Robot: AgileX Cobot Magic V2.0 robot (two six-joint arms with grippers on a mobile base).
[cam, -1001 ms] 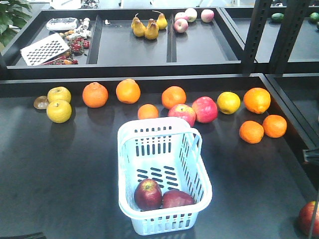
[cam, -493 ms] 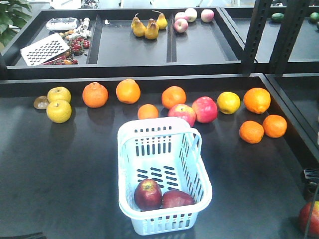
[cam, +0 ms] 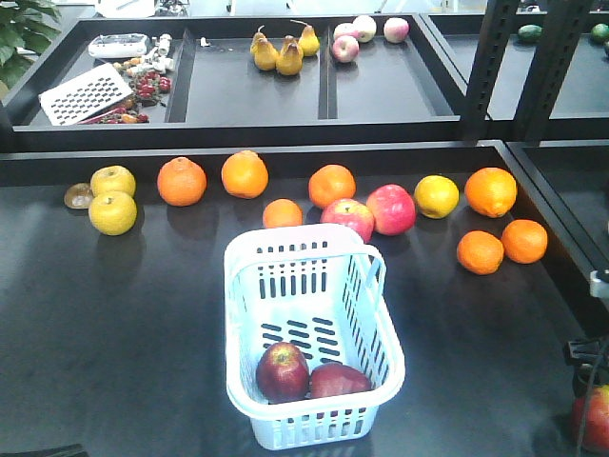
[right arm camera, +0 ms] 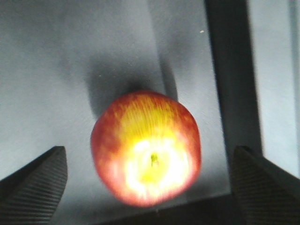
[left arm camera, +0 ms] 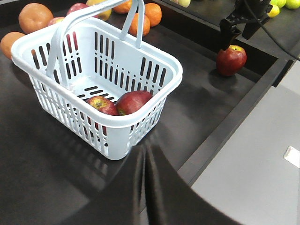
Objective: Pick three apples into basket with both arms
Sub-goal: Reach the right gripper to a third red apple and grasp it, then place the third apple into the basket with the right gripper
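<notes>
Dark tabletop: two dark red apples are held in the pale blue slotted plastic basket. A third is framed between the spread right gripper fingers. The left gripper's state cannot be told.

No readable text, labels or numbers anywhere.

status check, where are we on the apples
Right gripper open, straddling the third apple, not gripping. Two apples in basket. Left gripper out of view. Nothing blocking.
</notes>
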